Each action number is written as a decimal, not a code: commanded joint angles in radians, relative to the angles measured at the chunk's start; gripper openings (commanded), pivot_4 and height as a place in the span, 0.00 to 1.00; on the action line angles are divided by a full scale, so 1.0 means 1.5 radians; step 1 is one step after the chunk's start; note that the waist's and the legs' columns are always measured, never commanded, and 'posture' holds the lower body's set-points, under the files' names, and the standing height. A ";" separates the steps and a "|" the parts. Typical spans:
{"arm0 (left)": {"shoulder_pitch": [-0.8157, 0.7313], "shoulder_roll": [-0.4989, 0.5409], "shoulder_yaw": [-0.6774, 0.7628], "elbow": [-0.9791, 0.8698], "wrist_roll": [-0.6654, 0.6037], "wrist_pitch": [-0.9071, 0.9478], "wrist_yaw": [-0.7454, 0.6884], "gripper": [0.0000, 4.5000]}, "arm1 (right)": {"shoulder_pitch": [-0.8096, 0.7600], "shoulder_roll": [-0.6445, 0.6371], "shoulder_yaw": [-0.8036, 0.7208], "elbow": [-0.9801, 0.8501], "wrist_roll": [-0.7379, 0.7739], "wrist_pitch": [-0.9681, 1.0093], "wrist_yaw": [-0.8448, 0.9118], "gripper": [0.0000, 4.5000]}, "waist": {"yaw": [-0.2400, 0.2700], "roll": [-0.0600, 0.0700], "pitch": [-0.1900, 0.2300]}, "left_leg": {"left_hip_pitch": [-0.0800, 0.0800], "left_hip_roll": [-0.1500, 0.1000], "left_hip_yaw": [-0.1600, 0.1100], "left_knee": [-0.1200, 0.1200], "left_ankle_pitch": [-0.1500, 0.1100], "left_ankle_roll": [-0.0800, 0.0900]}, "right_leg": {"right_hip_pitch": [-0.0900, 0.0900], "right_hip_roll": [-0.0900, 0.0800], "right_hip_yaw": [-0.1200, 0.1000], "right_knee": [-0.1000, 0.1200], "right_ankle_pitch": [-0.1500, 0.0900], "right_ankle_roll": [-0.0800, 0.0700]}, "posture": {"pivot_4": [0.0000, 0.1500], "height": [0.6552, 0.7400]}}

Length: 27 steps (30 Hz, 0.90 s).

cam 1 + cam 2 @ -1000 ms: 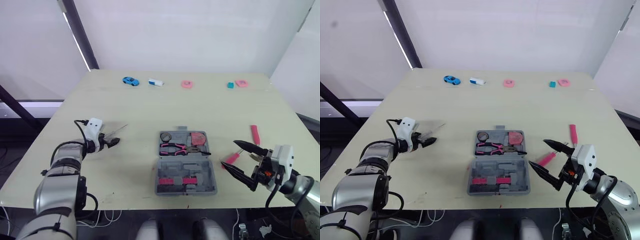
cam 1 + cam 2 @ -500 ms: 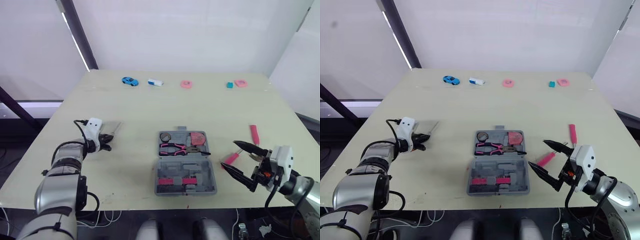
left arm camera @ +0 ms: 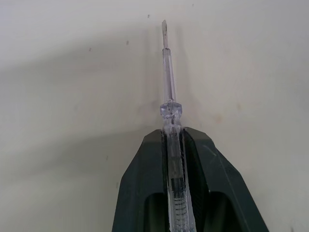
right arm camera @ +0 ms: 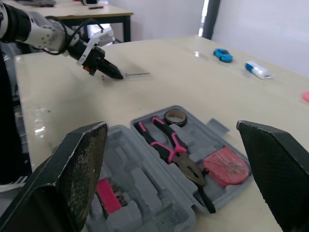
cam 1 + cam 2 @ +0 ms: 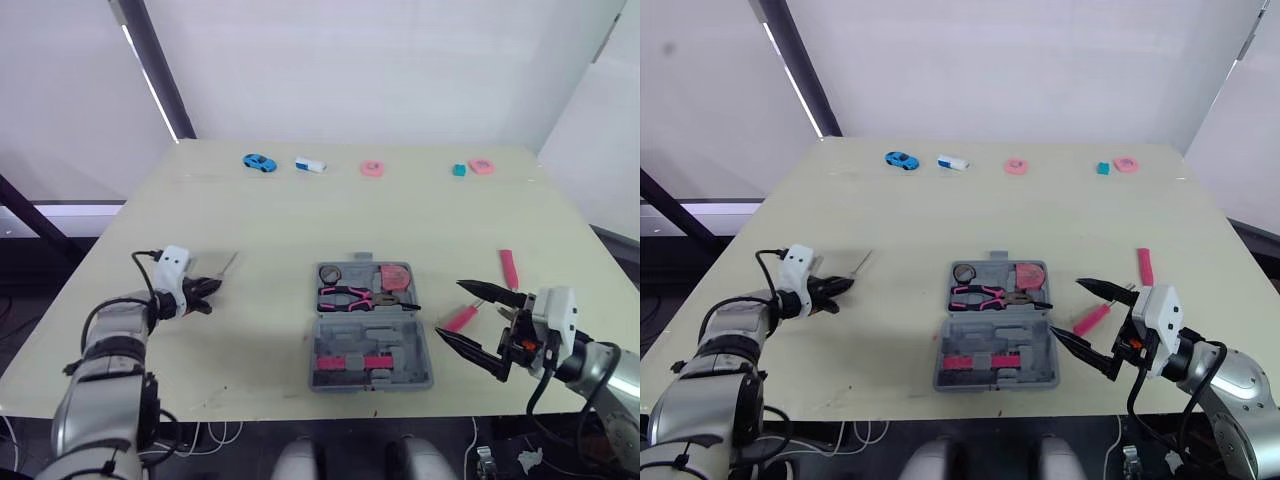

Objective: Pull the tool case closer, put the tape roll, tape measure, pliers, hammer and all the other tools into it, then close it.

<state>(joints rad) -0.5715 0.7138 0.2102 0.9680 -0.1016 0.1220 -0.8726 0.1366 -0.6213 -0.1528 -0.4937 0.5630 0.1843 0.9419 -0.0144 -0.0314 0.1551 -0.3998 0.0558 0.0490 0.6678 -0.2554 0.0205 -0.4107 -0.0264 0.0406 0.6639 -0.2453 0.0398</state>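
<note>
1. Tool case (image 5: 372, 335) lies open at the front middle of the tabletop (image 5: 300, 215). Pliers (image 5: 352, 295) and tape roll (image 5: 332, 273) are already in its far half.
2. Left pincer (image 3: 172, 133) is clamped tight on a clear screwdriver (image 3: 167, 72), whose shaft pokes out past the tips. Over the last second that arm has drawn back to its own left, away from the case. You can't tell if the tip touches the tabletop.
3. Right pincer (image 5: 450, 309) gapes wide and holds nothing. It has edged slightly toward the case's right side.
4. A pink tool (image 5: 462, 317) lies beside that pincer, with a second pink tool (image 5: 509, 267) farther back.
5. My read: the screwdriver is secured but going the wrong way, so you need to swing it over to the case. With loose tools left, closing is far off.
</note>
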 commanded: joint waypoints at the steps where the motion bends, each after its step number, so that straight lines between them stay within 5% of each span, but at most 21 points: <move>1: 0.168 -0.018 0.047 -0.337 -0.073 0.173 0.042 0.01 | -0.029 -0.022 0.012 0.002 0.039 -0.009 0.074 1.00 | -0.004 0.001 0.000 | 0.000 0.000 0.000 0.000 0.000 0.000 | 0.000 0.000 0.000 0.000 0.000 0.000 | 1.00 1.00; 12: 0.435 -0.142 0.099 -0.845 -0.126 0.422 0.252 0.01 | -0.066 -0.050 0.025 0.034 0.061 0.014 0.139 1.00 | 0.006 0.000 0.000 | 0.001 0.000 -0.001 0.001 0.000 0.000 | 0.001 -0.004 0.001 0.000 0.000 0.000 | 1.00 1.00; 23: 0.475 -0.216 0.040 -0.868 -0.098 0.386 0.337 0.01 | -0.070 -0.049 0.026 0.055 0.047 -0.002 0.153 1.00 | 0.003 0.000 0.000 | 0.001 -0.002 -0.001 0.001 0.000 0.000 | 0.000 -0.003 0.001 0.000 0.000 0.000 | 1.00 1.00; 27: 0.478 -0.224 0.030 -0.837 -0.091 0.340 0.340 0.42 | -0.064 -0.049 0.021 0.054 0.041 -0.009 0.150 1.00 | 0.003 0.000 0.000 | 0.001 -0.002 -0.001 0.001 0.000 0.000 | 0.000 -0.002 0.001 0.000 0.000 0.000 | 1.00 1.00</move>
<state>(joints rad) 0.1404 0.3833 0.2567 -0.2929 -0.2496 0.6747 -0.3685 0.0375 -0.6888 -0.0964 -0.3920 0.6233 0.1902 1.1677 -0.0097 -0.0307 0.1552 -0.3980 0.0530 0.0472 0.6687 -0.2554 0.0206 -0.4101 -0.0300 0.0419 0.6633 -0.2455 0.0391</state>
